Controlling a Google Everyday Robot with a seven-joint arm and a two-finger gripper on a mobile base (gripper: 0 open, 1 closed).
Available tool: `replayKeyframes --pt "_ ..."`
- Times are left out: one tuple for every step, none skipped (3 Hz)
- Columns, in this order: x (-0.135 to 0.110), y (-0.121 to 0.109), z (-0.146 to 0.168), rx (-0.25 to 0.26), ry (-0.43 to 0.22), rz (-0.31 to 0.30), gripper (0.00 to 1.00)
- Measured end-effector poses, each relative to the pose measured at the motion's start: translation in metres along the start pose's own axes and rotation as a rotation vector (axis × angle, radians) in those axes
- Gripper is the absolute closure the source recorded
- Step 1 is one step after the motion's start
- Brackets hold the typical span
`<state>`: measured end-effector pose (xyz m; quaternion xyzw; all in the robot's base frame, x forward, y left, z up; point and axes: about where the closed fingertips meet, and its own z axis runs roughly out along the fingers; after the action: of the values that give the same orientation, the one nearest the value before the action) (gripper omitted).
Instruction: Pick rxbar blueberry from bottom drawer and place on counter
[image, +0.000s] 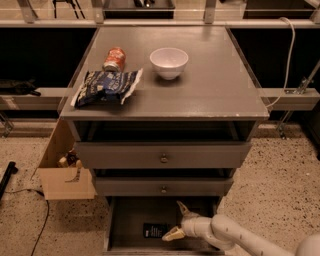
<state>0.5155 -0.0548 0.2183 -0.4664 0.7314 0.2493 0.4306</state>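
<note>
The bottom drawer (125, 220) is pulled open at the foot of the cabinet. The rxbar blueberry (154, 230), a small dark flat bar with pale text, lies flat on its grey floor near the front middle. My gripper (176, 220) reaches in from the lower right on a white arm. It is open, its two tan fingers spread wide, just right of the bar and apart from it. The counter (215, 85) is the grey cabinet top above.
On the counter stand a white bowl (169, 62), a red can (114, 58) lying on its side and a crinkled blue-and-white chip bag (106, 87). Two shut knobbed drawers (163, 158) sit above the open one. A cardboard box (62, 170) stands at the cabinet's left.
</note>
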Motion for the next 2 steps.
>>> replayKeyframes --pt "0.005 -0.012 0.028 0.005 0.010 -0.034 0.00" --pt "0.022 -0.014 0.037 0.028 0.020 -0.011 0.00"
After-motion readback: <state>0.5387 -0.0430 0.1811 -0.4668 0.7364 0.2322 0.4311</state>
